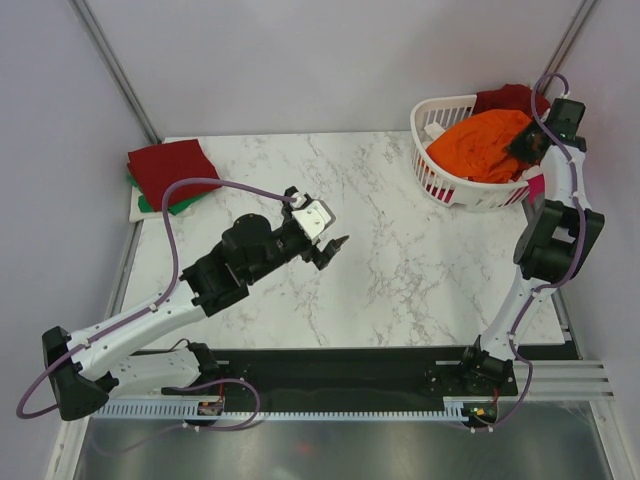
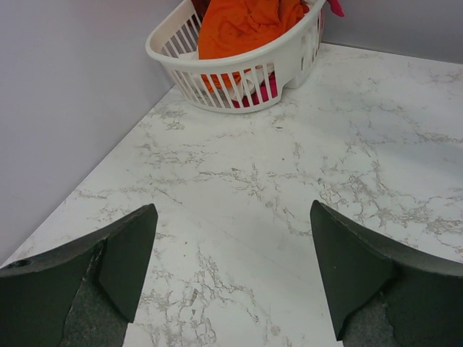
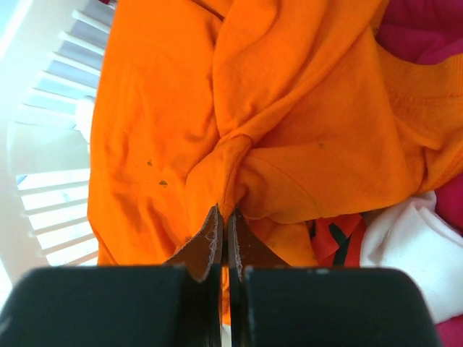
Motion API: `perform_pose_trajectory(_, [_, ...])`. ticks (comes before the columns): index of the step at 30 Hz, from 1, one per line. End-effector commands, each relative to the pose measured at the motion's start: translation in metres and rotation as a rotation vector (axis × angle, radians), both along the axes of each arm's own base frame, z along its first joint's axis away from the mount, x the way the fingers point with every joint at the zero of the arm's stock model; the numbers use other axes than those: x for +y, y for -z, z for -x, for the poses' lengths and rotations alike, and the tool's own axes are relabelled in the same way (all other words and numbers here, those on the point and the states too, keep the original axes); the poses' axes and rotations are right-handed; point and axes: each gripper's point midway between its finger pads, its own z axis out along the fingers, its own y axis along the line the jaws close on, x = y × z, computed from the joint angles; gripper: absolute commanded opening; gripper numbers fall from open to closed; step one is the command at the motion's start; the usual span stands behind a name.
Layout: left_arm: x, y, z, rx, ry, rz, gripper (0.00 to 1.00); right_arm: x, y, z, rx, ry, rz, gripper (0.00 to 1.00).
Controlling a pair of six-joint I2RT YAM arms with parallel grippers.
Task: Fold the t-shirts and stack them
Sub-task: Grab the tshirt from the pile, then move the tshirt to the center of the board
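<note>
Tightly, right gripper (image 3: pixel 223 215) pinching orange t-shirt (image 3: pixel 304 130)

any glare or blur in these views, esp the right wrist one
Right wrist: laundry basket slats wash out near white at left, right gripper body blurs dark, orange t-shirt is sharp. Left wrist: left gripper fingers dark and soft, table crisp. Top external: even light, faint shadows.

Open table (image 1: pixel 420 270) runs between the folded shirts (image 1: pixel 165 170) far left and the laundry basket (image 1: pixel 437 183) far right
</note>
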Motion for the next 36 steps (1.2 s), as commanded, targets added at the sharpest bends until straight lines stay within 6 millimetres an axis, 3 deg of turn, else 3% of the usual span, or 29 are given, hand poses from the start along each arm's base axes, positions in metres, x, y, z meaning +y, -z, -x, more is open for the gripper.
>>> perform_pose_trajectory(1, [0.006, -0.009, -0.008, -0.055, -0.05, -0.014, 0.94, 0.027, -0.072, -0.01, -0.144, -0.066, 0.031, 0.0])
perform_pose_trajectory(3, [0.011, -0.007, -0.014, -0.06, -0.095, -0.026, 0.94, 0.056, -0.109, -0.014, -0.215, -0.13, 0.032, 0.0])
perform_pose_trajectory(5, [0.023, -0.011, -0.026, -0.083, -0.188, -0.02, 0.93, 0.118, -0.156, -0.014, -0.3, -0.266, 0.017, 0.0])
perform_pose_trajectory(6, [0.027, -0.012, -0.03, -0.098, -0.22, -0.025, 0.93, 0.146, -0.205, -0.008, -0.389, -0.331, 0.023, 0.0])
perform_pose_trajectory(7, [0.038, -0.011, -0.037, -0.105, -0.292, -0.032, 0.93, 0.174, -0.237, 0.001, -0.455, -0.402, 0.013, 0.0])
perform_pose_trajectory(8, [0.043, -0.013, -0.04, -0.115, -0.326, -0.028, 0.93, 0.224, -0.27, 0.016, -0.527, -0.52, -0.019, 0.0])
perform_pose_trajectory(9, [0.048, -0.017, -0.044, -0.137, -0.357, -0.026, 0.93, 0.246, -0.338, 0.046, -0.691, -0.569, -0.025, 0.0])
perform_pose_trajectory(10, [0.056, -0.017, -0.047, -0.142, -0.405, -0.029, 0.93, 0.275, -0.373, 0.071, -0.784, -0.626, -0.045, 0.0])
perform_pose_trajectory(11, [0.059, -0.019, -0.049, -0.147, -0.425, -0.027, 0.93, 0.28, -0.386, 0.082, -0.821, -0.627, -0.078, 0.0])
perform_pose_trajectory(12, [0.062, -0.02, -0.051, -0.149, -0.441, -0.021, 0.93, 0.28, -0.426, 0.099, -0.973, -0.621, -0.081, 0.0])
perform_pose_trajectory(13, [0.066, -0.022, -0.052, -0.15, -0.461, -0.019, 0.93, 0.278, -0.469, 0.145, -1.087, -0.611, -0.108, 0.0])
perform_pose_trajectory(15, [0.072, -0.025, -0.054, -0.15, -0.49, -0.005, 0.93, 0.264, -0.483, 0.161, -1.146, -0.53, -0.076, 0.0])
perform_pose_trajectory(16, [0.078, -0.029, -0.056, -0.154, -0.515, 0.003, 0.93, 0.257, -0.493, 0.179, -1.174, -0.499, -0.032, 0.0])
perform_pose_trajectory(17, [0.082, -0.03, -0.057, -0.153, -0.526, 0.007, 0.93, 0.252, -0.488, 0.18, -1.152, -0.47, -0.015, 0.0])
perform_pose_trajectory(18, [0.086, -0.036, -0.056, -0.157, -0.533, 0.028, 0.93, 0.244, -0.458, 0.163, -1.058, -0.416, -0.01, 0.0])
perform_pose_trajectory(19, [0.092, -0.038, -0.058, -0.158, -0.549, 0.035, 0.93, 0.238, -0.448, 0.169, -1.027, -0.39, 0.01, 0.0])
perform_pose_trajectory(20, [0.097, -0.041, -0.058, -0.161, -0.56, 0.046, 0.93, 0.237, -0.392, 0.147, -0.883, -0.369, -0.012, 0.0])
perform_pose_trajectory(22, [0.105, -0.047, -0.056, -0.161, -0.571, 0.083, 0.93, 0.237, -0.34, 0.154, -0.763, -0.354, -0.054, 0.0])
perform_pose_trajectory(23, [0.107, -0.05, -0.054, -0.166, -0.567, 0.091, 0.93, 0.242, -0.263, 0.144, -0.597, -0.35, -0.112, 0.0])
perform_pose_trajectory(25, [0.108, -0.051, -0.052, -0.168, -0.562, 0.095, 0.93, 0.254, -0.206, 0.162, -0.493, -0.379, -0.158, 0.0])
perform_pose_trajectory(26, [0.109, -0.05, -0.053, -0.171, -0.567, 0.09, 0.93, 0.257, -0.132, 0.171, -0.335, -0.363, -0.181, 0.0])
perform_pose_trajectory(28, [0.105, -0.045, -0.056, -0.168, -0.565, 0.066, 0.93, 0.26, -0.076, 0.194, -0.222, -0.346, -0.194, 0.0])
perform_pose_trajectory(29, [0.103, -0.042, -0.057, -0.164, -0.564, 0.055, 0.93, 0.258, -0.023, 0.212, -0.106, -0.324, -0.204, 0.0])
perform_pose_trajectory(32, [0.095, -0.032, -0.062, -0.135, -0.557, 0.037, 0.93, 0.26, 0.034, 0.247, 0.034, -0.341, -0.228, 0.0])
perform_pose_trajectory(36, [0.081, -0.015, -0.067, -0.038, -0.537, -0.025, 0.93, 0.254, 0.054, 0.269, 0.078, -0.355, -0.193, 0.06])
